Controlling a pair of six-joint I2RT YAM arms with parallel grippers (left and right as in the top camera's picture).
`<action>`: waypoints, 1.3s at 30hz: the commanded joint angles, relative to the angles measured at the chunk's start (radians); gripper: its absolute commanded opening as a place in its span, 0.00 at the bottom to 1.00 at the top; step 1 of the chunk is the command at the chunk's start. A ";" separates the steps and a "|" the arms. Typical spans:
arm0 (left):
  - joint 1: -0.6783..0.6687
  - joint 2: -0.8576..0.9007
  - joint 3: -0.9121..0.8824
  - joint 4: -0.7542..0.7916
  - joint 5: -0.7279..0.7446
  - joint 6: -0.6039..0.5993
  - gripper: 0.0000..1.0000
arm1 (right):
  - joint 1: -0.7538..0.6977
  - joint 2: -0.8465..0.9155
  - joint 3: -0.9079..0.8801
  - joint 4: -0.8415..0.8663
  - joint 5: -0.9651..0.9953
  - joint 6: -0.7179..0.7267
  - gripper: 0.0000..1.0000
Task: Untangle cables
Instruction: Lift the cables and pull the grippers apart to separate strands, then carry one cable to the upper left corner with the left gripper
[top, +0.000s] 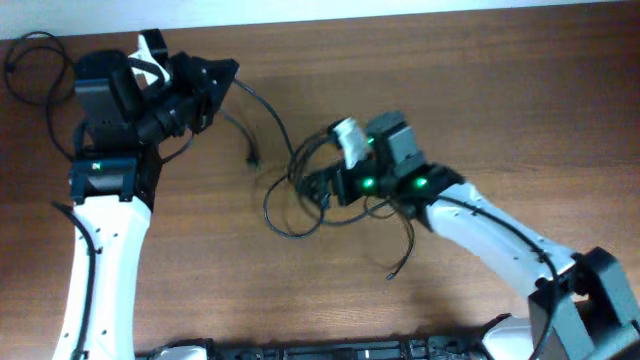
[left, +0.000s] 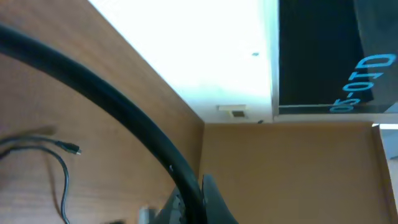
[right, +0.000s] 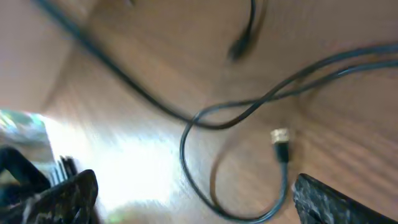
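Note:
The cables (top: 300, 185) lie as a loose tangle of thin black loops in the middle of the wooden table. My left gripper (top: 222, 75) at the upper left is shut on one black cable (left: 112, 106) that runs from its jaws (left: 196, 205) down to the tangle. My right gripper (top: 318, 188) is open just above the tangle. Between its spread fingers (right: 205, 199) lies a cable loop (right: 186, 155), and a gold-tipped plug (right: 280, 137) lies near it. A loose plug end (top: 251, 156) lies left of the tangle; another (top: 392, 273) trails toward the front.
A separate thin black cord (top: 30, 60) loops at the table's far left corner. A thin cable with a plug (left: 71, 148) lies on the table in the left wrist view. The table's back edge meets a white wall (left: 205, 56).

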 joint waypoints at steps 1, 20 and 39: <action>0.002 -0.002 0.023 0.012 -0.062 0.015 0.00 | 0.148 0.075 0.001 0.002 0.119 -0.033 0.99; 0.050 -0.002 0.023 0.017 -0.023 0.036 0.00 | 0.300 0.310 0.002 0.225 0.514 -0.031 0.04; 0.420 -0.012 0.023 0.420 0.077 0.272 0.00 | -0.288 0.189 0.001 -0.206 0.425 -0.032 0.04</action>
